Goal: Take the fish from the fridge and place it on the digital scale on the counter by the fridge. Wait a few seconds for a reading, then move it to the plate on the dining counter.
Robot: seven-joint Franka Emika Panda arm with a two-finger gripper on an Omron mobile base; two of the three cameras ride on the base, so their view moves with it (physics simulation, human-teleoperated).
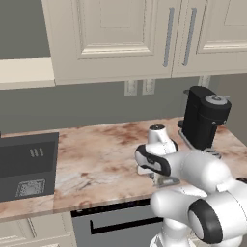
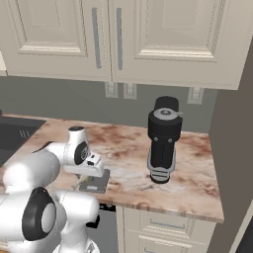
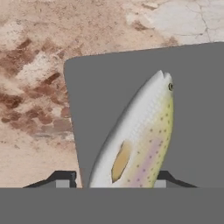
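Between the gripper (image 3: 113, 180) fingertips (image 3: 62, 179), which sit close against its flanks, the fish (image 3: 139, 140) lies over the digital scale (image 3: 109, 87), head pointing away; whether they are pinching it or only flanking it I cannot tell. To weigh it well, I judge, settle it flat near the slab's middle, let go fully and lift clear of the scale, avoiding the marbled surface (image 3: 35, 65).

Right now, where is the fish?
In the hand view, the fish lies over the digital scale on the marbled counter, between the end effector fingertips.
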